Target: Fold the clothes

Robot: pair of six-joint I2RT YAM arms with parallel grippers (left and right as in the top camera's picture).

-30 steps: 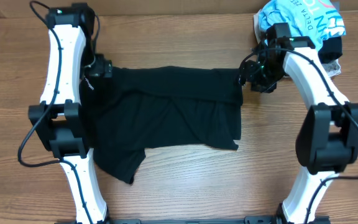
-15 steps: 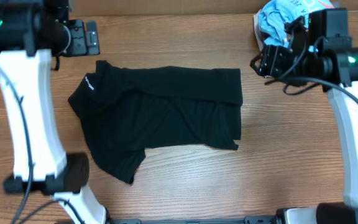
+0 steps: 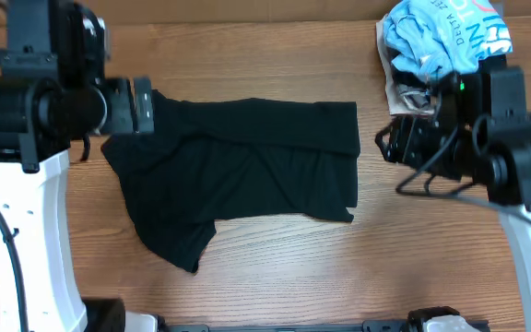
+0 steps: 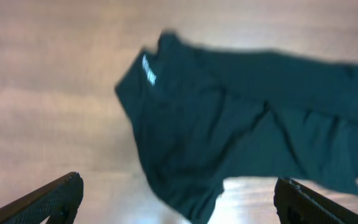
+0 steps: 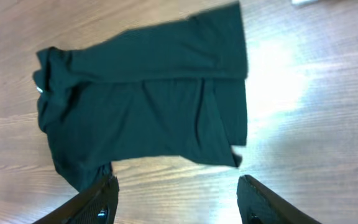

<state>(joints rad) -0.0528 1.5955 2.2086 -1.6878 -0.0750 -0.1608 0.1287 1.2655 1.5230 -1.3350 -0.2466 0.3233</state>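
Left pincer (image 4: 178, 186) is spread wide and empty. Right pincer (image 5: 178, 186) is also spread, less wide, with nothing in it. Both hang high above the counter (image 3: 275, 267), and each wrist view takes in most of the black shirt (image 3: 247, 166) below.

The shirt lies flat mid-counter, part folded, long axis running left to right, with one loose flap trailing toward the near edge on the left.

From overhead, the left pincer sits over the shirt's far-left corner by the logo. The right one stands just off the right edge, not touching. We judge the left arm nearer, and that loose flap is its side's job. The light blue tee (image 3: 441, 37) stays out of this.
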